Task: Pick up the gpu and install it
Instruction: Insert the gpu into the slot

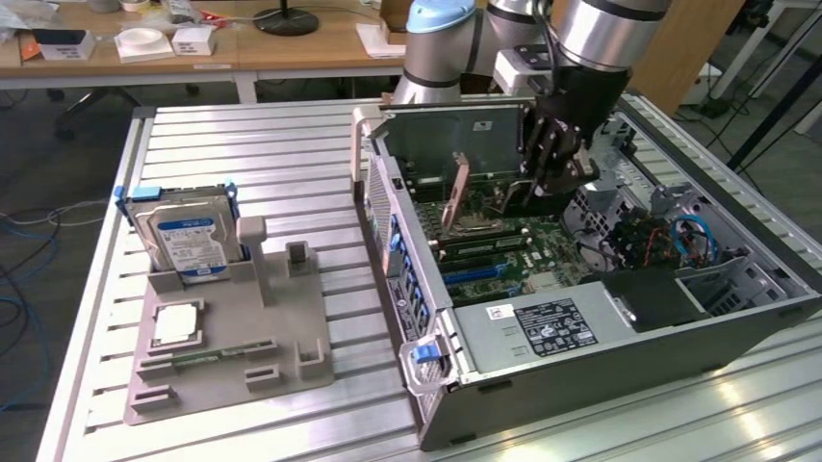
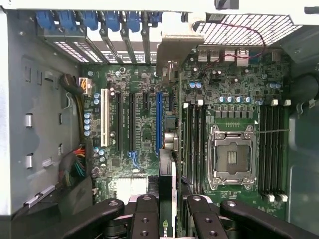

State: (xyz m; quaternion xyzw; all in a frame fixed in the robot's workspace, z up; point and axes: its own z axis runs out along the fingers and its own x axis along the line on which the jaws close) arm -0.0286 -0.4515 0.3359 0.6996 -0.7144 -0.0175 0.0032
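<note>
While the fingers (image 2: 145, 219) clamp it, the gpu (image 2: 166, 191) stands on edge inside the case (image 1: 578, 371).
Its bracket (image 2: 173, 50) (silver) faces the blue latches (image 2: 112, 21).

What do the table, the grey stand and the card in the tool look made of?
Table: metal, probably aluminium; pale ribbed slats with sheen. Grey stand: matte plastic, perhaps printed; dull, blocky. Gpu in the tool: black face with a green logo, probably plastic or coated board.

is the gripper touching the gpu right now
Touching. In the wrist view the gpu stands on edge inside the gripper, with the jaws closed against its two faces.
</note>
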